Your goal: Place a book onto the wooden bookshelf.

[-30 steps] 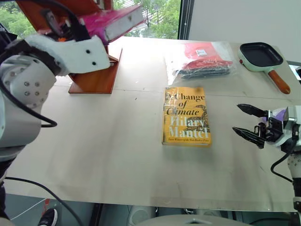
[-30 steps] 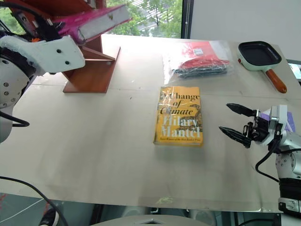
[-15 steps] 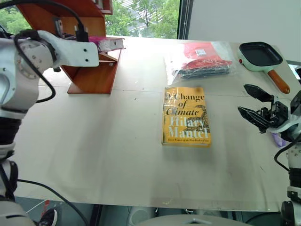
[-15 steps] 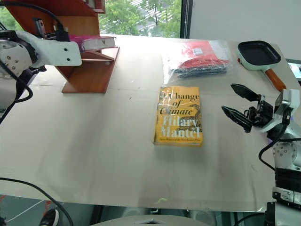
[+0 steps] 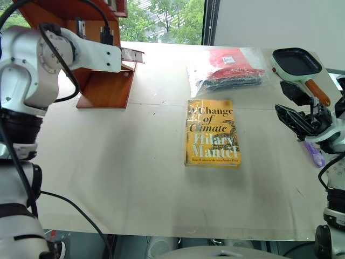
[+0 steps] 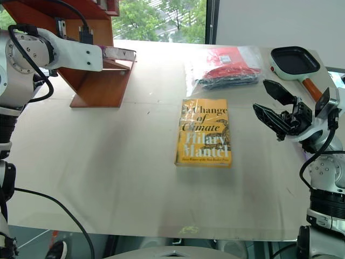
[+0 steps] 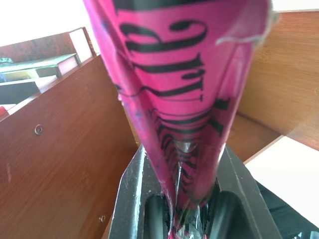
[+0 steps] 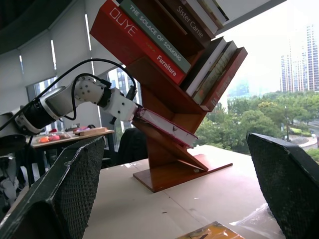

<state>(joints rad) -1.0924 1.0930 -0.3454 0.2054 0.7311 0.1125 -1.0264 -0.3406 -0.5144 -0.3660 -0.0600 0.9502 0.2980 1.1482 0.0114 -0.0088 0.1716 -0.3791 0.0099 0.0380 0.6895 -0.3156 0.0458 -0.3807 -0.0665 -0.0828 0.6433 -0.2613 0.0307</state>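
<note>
Overhanging bookshelf (image 8: 172, 119) edge: book (image 8: 169, 127).

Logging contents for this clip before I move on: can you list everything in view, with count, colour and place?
pink book: one, bright pink, held against the bookshelf's lower slanted board
bookshelf: one, reddish-brown wood, far left of the table
shelved books: several, red, green and others, on the upper slanted boards
yellow book: one, flat at table centre
plastic bag: one, clear, with red and dark contents, far side of the table
pan: one, pale green with black inside and orange handle, far right
table: one, light wood
left hand: shut on the pink book
right hand: open, raised beside the pan
</note>
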